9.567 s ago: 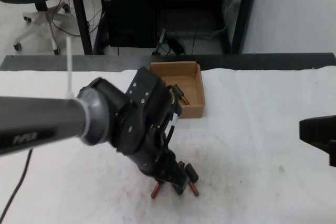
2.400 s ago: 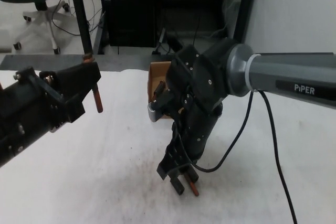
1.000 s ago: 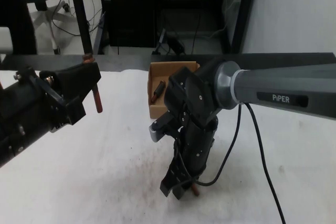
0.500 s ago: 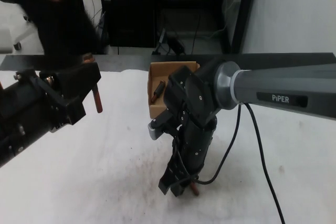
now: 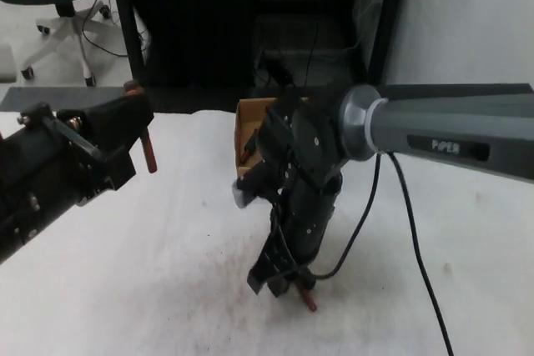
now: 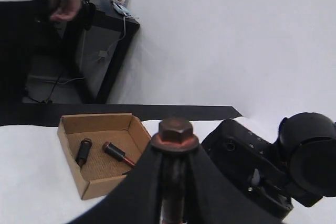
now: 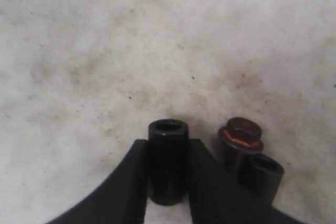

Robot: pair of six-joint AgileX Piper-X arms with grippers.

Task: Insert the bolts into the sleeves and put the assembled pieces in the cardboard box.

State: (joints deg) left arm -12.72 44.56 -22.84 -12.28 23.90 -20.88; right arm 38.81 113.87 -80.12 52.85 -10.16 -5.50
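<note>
**Right arm lifted a little, both pincers loaded**

Since half a second ago my right arm has risen slightly off the cloth, and my left arm has drifted a touch up and farther from the box.

My left pincer is clamped on a bolt. The bolt's long axis is upright, with the hexagonal head on top above my fingers and the reddish shank hanging below them. In the high view it hangs to the left of the box, well apart from it.

My right pincer is clamped on a black sleeve, on the near side of the box and low over the cloth. The sleeve's long axis runs along my fingers, which point down at the cloth, and its open bore faces back at my wrist camera. I cannot tell whether its lower end touches the cloth.

Just beside that sleeve, also on the near side of the box, a loose bolt rests on the cloth with its head end towards my wrist camera. A second sleeve sits against it, bore likewise open to the camera.

Inside the box two pieces lie flat on the floor, side by side and slightly apart, and the end of a third shows beside my left fingers.
</note>
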